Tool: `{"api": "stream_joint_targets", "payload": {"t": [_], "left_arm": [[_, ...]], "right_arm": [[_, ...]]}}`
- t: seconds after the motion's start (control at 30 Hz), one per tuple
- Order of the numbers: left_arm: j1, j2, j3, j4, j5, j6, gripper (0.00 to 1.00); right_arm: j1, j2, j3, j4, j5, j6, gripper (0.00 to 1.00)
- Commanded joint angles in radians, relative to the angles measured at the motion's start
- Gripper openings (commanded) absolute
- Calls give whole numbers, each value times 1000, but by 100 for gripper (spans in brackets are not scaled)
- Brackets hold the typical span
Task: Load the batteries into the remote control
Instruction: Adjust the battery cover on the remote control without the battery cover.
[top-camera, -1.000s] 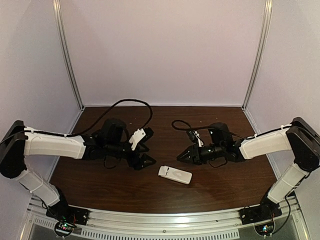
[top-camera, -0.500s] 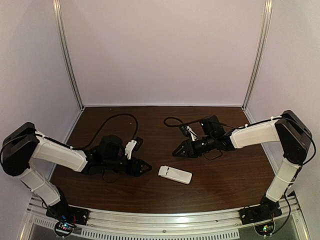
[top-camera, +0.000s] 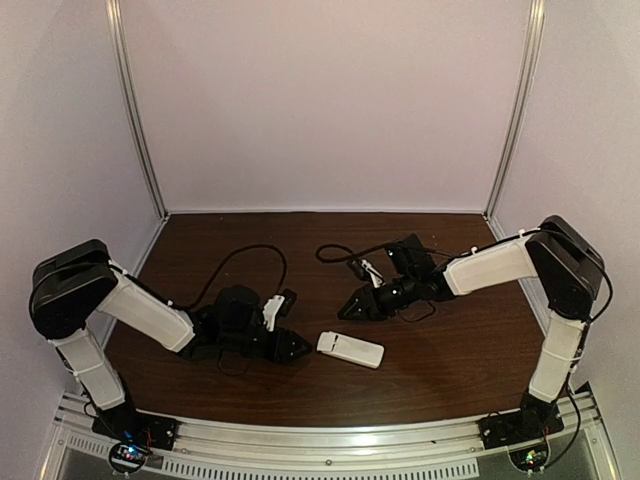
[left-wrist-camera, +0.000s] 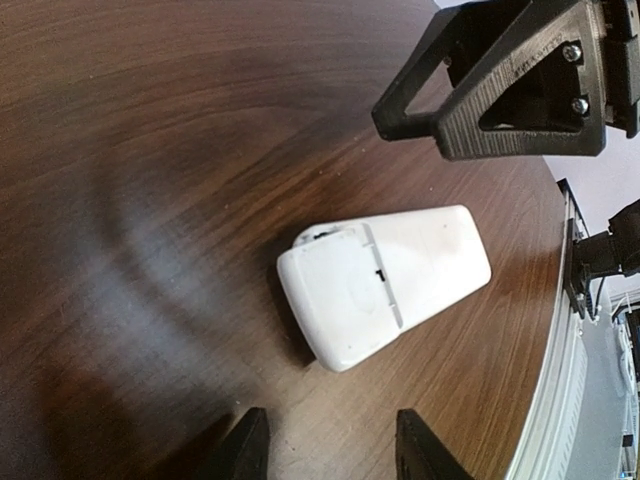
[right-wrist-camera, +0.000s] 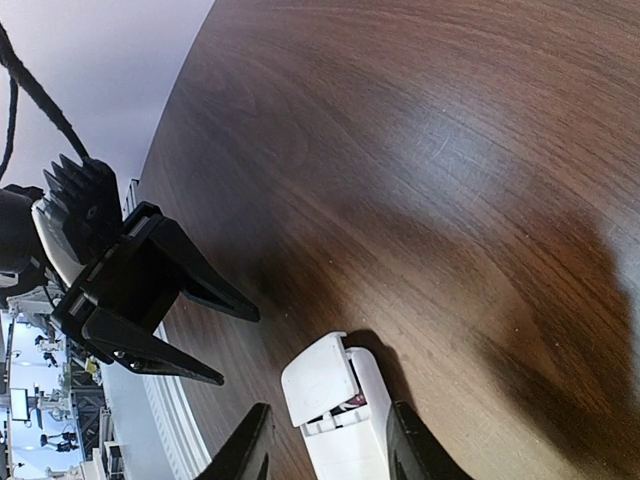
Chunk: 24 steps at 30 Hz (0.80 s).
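The remote control (top-camera: 350, 349) lies back-up on the dark wooden table (top-camera: 440, 360). It appears again in the left wrist view as a white slab (left-wrist-camera: 385, 280). In the right wrist view its battery cover (right-wrist-camera: 322, 378) sits ajar at one end of the remote control (right-wrist-camera: 350, 440). A small reddish-purple bit of the batteries (right-wrist-camera: 355, 399) peeks from the gap; the rest is hidden. My left gripper (top-camera: 290, 345) (left-wrist-camera: 330, 450) rests low just left of the remote, open and empty. My right gripper (top-camera: 350, 308) (right-wrist-camera: 328, 445) is open just behind the remote, whose covered end shows between its fingers.
Black cables (top-camera: 250, 256) (top-camera: 338, 250) loop across the table behind each gripper. A metal rail (top-camera: 330, 440) runs along the near edge. Pale walls and upright posts (top-camera: 135, 110) close in the back and sides.
My left arm has dropped lower and reached toward the remote while its jaws narrowed. My right gripper has swung left toward the remote. The remote has not moved.
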Motion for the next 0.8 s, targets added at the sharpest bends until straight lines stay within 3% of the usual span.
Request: {"api": "stream_joint_targets", "payload": {"t": [0.0,0.77], "left_arm": [[-18,32,20,74,7,-23,43],[-45,150,75,103,8,-7,30]], "right_arm": [[14,36,28,-9,-14,-20,40],[39,108,65,1,-41,-18,37]]}}
